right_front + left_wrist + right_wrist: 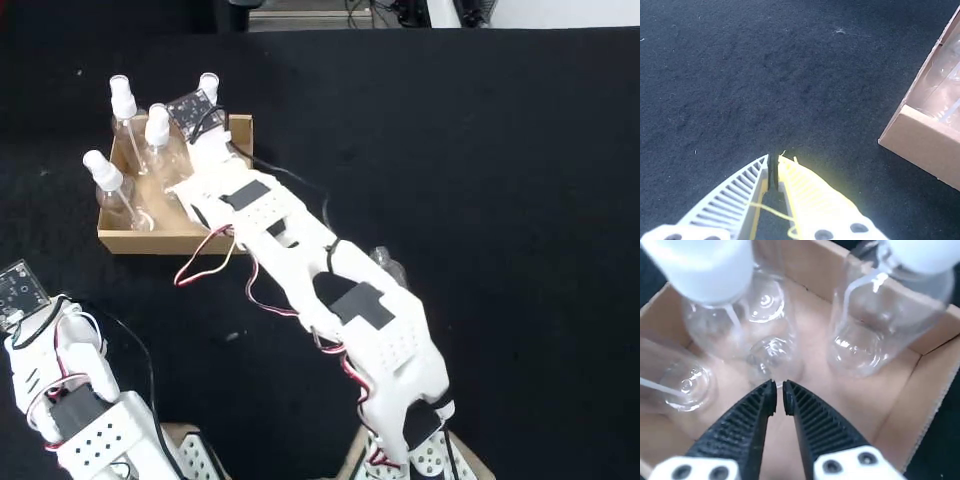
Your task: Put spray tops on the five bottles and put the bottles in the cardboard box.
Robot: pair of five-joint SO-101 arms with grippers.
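The cardboard box (150, 241) sits at the table's far left. Several clear bottles with white spray tops (157, 124) stand upright in it. My right arm (262, 205) stretches over the box's near right corner. My right gripper (779, 392) hangs shut inside the box, above the floor between the bottles (860, 330), holding nothing. Another clear bottle (390, 266) pokes out from behind the right arm at mid-table, its open neck showing. My left gripper (774, 161) is shut over bare black cloth, a short way from a corner of the box (925, 142).
The left arm (70, 400) stays near the front left edge. Black cloth (500, 200) covers the table, with open room on the right half. Red, yellow and black wires (215, 262) dangle from the right arm beside the box's front wall.
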